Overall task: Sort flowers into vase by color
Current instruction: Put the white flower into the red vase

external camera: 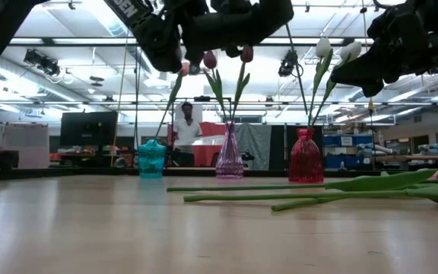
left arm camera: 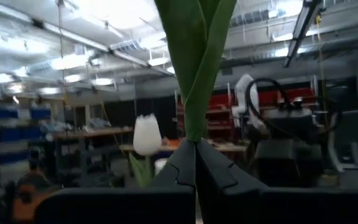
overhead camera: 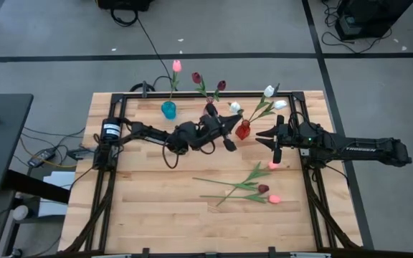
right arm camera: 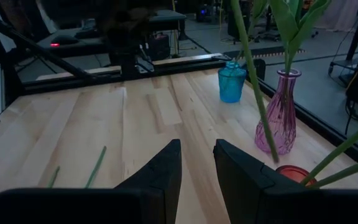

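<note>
My left gripper (overhead camera: 229,132) reaches in level from the table's left beside the red vase (overhead camera: 243,131) and is shut on a tulip's green stem and leaves (left arm camera: 194,118). That stem (right arm camera: 253,93) slants down toward the red vase (right arm camera: 294,173), where other white tulips (overhead camera: 269,91) stand. Two maroon tulips (external camera: 209,59) stand in the purple vase (external camera: 229,156). One pink tulip (overhead camera: 176,66) stands in the teal vase (overhead camera: 168,109). Three tulips (overhead camera: 242,188) lie flat on the table. My right gripper (overhead camera: 269,142) hovers open and empty, right of the red vase. My left gripper pinches the tulip between its two shut fingers (left arm camera: 219,171), at the stem where the leaves wrap it (left arm camera: 195,134). The fingers come level from the table's left and lie across the stem. The leaves rise upright above them, and the stem's lower end (external camera: 304,114) is just above the red vase's rim.
The three vases stand in a row near the table's far edge, the purple one under my left arm in the high view. The lying tulips, with pink (overhead camera: 274,198) and maroon (overhead camera: 263,188) heads, are in the near right area. A person (external camera: 186,129) stands far behind the table.
</note>
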`<action>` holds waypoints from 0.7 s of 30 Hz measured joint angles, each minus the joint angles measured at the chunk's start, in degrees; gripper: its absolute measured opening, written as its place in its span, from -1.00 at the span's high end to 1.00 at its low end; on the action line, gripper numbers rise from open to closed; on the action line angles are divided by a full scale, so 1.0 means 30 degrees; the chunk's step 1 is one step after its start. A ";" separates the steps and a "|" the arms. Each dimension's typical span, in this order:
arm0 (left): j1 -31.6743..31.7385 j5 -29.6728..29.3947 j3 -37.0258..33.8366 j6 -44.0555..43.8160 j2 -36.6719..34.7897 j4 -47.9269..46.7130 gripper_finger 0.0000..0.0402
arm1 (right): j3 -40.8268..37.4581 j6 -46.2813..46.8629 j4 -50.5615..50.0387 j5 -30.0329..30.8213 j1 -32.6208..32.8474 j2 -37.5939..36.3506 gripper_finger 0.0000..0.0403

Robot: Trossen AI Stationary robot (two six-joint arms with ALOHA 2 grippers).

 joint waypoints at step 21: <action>0.1343 0.1064 0.0241 -0.1553 0.0679 -0.1795 1.00 | 0.0000 0.0124 0.0574 -0.0197 0.0000 -0.0007 0.45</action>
